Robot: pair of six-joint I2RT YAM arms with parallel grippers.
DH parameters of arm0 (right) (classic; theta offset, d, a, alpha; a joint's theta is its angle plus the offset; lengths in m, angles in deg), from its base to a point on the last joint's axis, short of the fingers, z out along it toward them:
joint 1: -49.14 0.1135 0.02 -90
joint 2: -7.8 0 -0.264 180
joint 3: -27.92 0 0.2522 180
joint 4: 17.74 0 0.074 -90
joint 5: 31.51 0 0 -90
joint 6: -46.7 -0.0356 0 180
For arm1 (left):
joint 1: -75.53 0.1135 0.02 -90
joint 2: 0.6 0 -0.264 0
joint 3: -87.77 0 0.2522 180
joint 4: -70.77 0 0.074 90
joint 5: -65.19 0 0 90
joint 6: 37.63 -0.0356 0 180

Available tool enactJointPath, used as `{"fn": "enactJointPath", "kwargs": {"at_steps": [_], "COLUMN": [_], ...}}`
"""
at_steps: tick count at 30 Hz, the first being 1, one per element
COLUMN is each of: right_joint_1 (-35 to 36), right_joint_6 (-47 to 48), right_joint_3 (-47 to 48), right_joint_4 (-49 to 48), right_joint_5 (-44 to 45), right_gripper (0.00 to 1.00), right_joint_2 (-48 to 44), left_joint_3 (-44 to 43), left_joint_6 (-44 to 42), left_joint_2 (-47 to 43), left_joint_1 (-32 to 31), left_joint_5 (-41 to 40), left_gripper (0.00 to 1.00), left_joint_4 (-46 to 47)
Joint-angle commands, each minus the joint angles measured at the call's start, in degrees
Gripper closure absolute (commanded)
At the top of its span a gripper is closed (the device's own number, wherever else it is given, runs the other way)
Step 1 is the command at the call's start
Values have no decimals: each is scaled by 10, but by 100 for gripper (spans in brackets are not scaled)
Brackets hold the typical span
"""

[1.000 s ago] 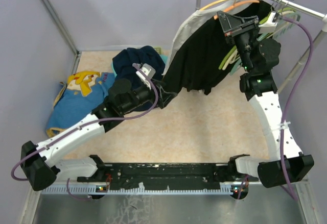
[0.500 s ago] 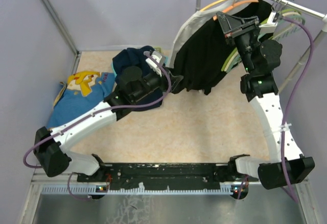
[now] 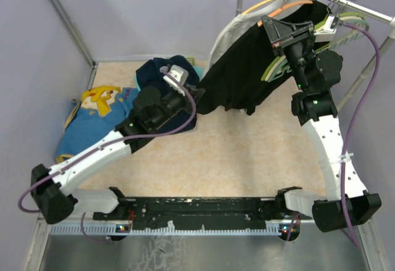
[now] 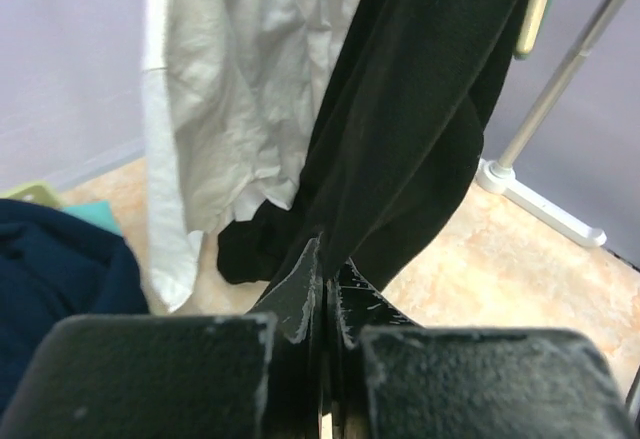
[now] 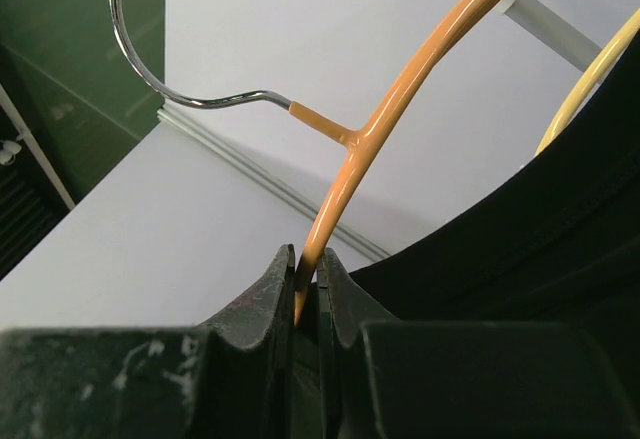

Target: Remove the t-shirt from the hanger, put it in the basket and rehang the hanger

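1. Since half a second ago your left gripper (image 3: 199, 95) has drawn back toward 9 o'clock. It has taken the lower hem of the black t-shirt (image 3: 247, 67) with it, so the cloth now stretches out further to that side.
2. The right arm has barely shifted over the same interval.
3. Left gripper: jaws pinched nearly together on the t-shirt hem. In the left wrist view the black fabric runs from between the fingertips (image 4: 308, 277) up toward 1 o'clock.
4. Right gripper (image 3: 279, 29): clamped narrow on the arm of the orange hanger (image 5: 400, 89), just below where its metal hook joins.
5. The t-shirt is at 1 o'clock in the top view, still draped on the hanger under the rail (image 3: 345, 5). Its top is beside your right gripper and its hem at 8 o'clock is in your left.
6. A white garment (image 4: 240, 89) hangs just behind the t-shirt, on its 10 o'clock side.
7. On the table (image 3: 247, 154), at 10 o'clock, a navy garment (image 3: 154, 73) lies next to a blue one with a yellow print (image 3: 99, 107).
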Motion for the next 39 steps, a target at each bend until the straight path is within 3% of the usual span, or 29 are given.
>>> {"fn": "enactJointPath", "kwargs": {"at_steps": [1, 8, 23, 26, 31, 33, 35, 37, 39], "right_joint_1": [0, -2, -3, -2, -3, -3, -2, -2, -2], "right_joint_6": [15, 13, 15, 13, 14, 15, 18, 20, 20], "right_joint_3": [15, 11, 15, 16, 21, 23, 22, 19, 14], "right_joint_4": [-67, -84, -90, -97, -102, -100, -97, -93, -92], "right_joint_5": [3, 23, 29, 24, 2, -8, -16, -23, -31], "right_gripper": [100, 100, 100, 100, 100, 100, 100, 100, 100], "right_joint_2": [-25, -18, 1, 4, 8, 8, 4, 2, -1], "left_joint_3": [44, 114, 223, 228, 218, 209, 194, 171, 146], "left_joint_6": [-9, 5, 105, 114, 98, 80, 59, 36, 16], "left_joint_2": [-99, -221, -379, -373, -324, -306, -284, -260, -235], "left_joint_1": [4, 5, 4, 5, 4, 5, 4, 5, 4], "left_joint_5": [-72, -151, -338, -335, -261, -221, -183, -145, -111], "left_gripper": [100, 100, 100, 100, 100, 93, 72, 43, 30], "left_joint_4": [3, -50, -134, -141, -111, -84, -61, -47, -36]}}
